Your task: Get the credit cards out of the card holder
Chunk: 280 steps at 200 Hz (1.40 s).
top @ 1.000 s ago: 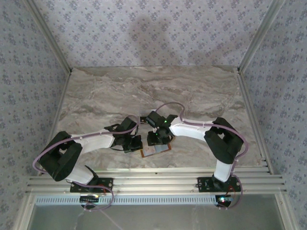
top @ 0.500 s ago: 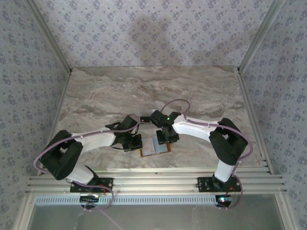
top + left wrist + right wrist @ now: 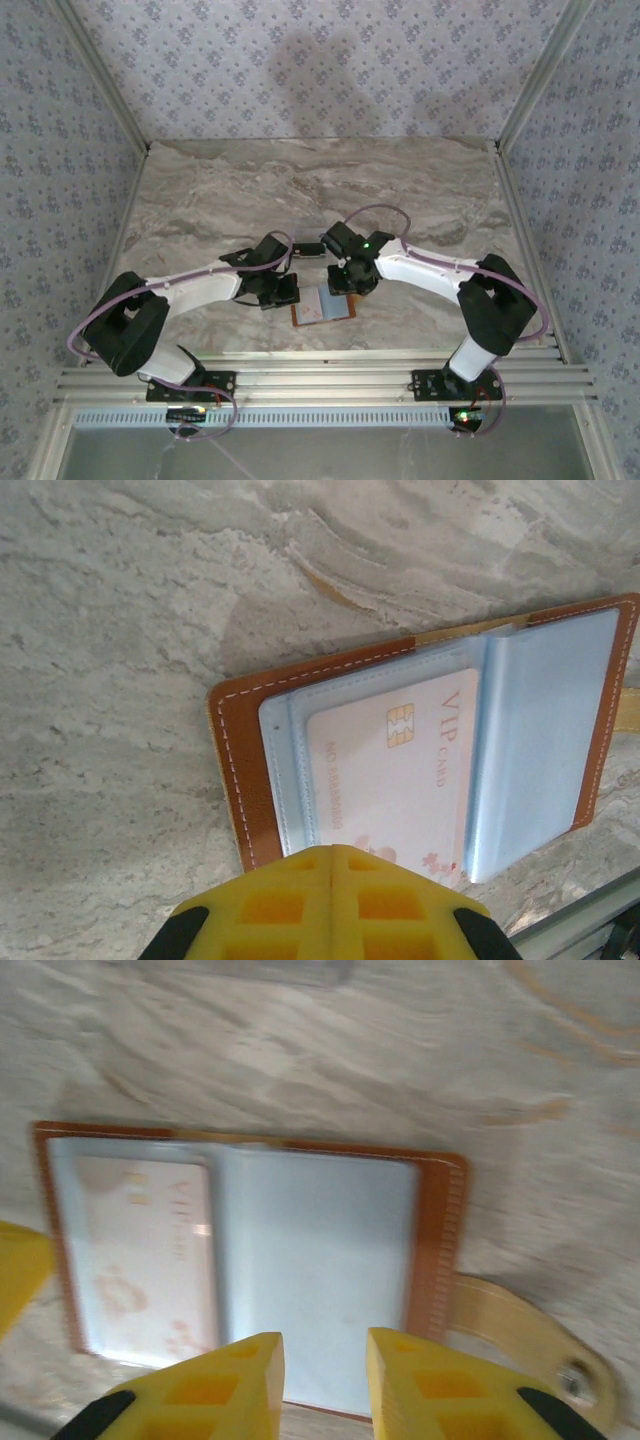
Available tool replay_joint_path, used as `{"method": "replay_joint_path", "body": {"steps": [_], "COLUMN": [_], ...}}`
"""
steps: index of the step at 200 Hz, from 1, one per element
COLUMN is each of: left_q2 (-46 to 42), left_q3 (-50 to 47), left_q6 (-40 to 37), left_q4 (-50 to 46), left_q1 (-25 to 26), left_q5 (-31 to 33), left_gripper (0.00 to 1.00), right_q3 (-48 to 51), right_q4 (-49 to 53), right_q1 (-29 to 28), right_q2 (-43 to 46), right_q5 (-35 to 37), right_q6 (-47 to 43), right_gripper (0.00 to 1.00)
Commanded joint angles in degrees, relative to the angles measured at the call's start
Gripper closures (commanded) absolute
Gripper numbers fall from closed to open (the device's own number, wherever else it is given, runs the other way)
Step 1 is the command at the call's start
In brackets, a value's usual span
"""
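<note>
Fingers of the left hand (image 3: 332, 865) are pressed fully together. Its two yellow ribbed pads meet at a straight seam with nothing between them. Their tips sit at the edge of the flat orange-brown leather-like card holder (image 3: 240, 760), right at one short end of the whitish-pink plastic credit card (image 3: 390, 770). The right hand (image 3: 325, 1345) stands slightly open, with a narrow gap between its two yellow fingers and nothing in it. It is poised at the long edge of the holder's other half; that view is blurred, so it may or may not be touching.

The card holder lies unfolded and flat on the grey-beige marbled surface (image 3: 120, 630), inside up, between the two hands and near the arms' bases. Its brown border is smooth, with rounded corners and a line of pale stitching. Inside are glossy bluish clear sleeves (image 3: 320, 1250), bowed up a little along the middle fold. The credit card is a thin rounded rectangle with a gold chip, gold "VIP card" lettering and a faint pink print. It is tucked in the sleeve of the half nearest the left hand. A tan strap tab (image 3: 510, 1335) with a small metal snap juts from the opposite end.

From above, the holder's long axis runs left to right across the surface, its right end slightly farther from the bases. The card's long axis lies crosswise to it.
</note>
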<state>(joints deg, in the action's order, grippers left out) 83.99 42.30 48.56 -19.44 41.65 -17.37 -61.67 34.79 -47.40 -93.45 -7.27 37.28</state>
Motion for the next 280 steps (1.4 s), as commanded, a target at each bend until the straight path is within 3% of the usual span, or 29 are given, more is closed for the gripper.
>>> {"method": "replay_joint_path", "body": {"steps": [1, 42, 88, 213, 280], "left_q2": [-0.9, 0.9, 3.2, 3.5, 3.6], "left_q3": [0.6, -0.2, -0.9, -1.5, -1.5], "left_q6": [0.4, 0.7, 0.6, -0.5, -0.6], "left_q4": [0.4, 2.5, 3.4, 0.4, -0.1], "left_q1": [0.2, 0.2, 0.2, 0.3, 0.2], "left_q5": [-1.6, -2.8, -2.7, -0.3, 0.0], "left_gripper": [1.00, 1.00, 1.00, 1.00, 1.00], "right_q3": [1.5, 2.5, 3.3, 3.6, 3.3], "right_q4": [-9.4, -15.7, -18.0, -12.2, -11.7], "right_q1": [0.4, 0.5, 0.7, 0.7, 0.6], "right_q2": [-1.5, -5.4, -7.8, -8.3, -8.2], "right_q5": [-10.6, -17.2, -19.0, -10.3, -10.4], "right_q6": [2.2, 4.0, 4.4, 2.3, 1.8], "right_gripper": [0.75, 0.78, 0.80, 0.80, 0.78]}}
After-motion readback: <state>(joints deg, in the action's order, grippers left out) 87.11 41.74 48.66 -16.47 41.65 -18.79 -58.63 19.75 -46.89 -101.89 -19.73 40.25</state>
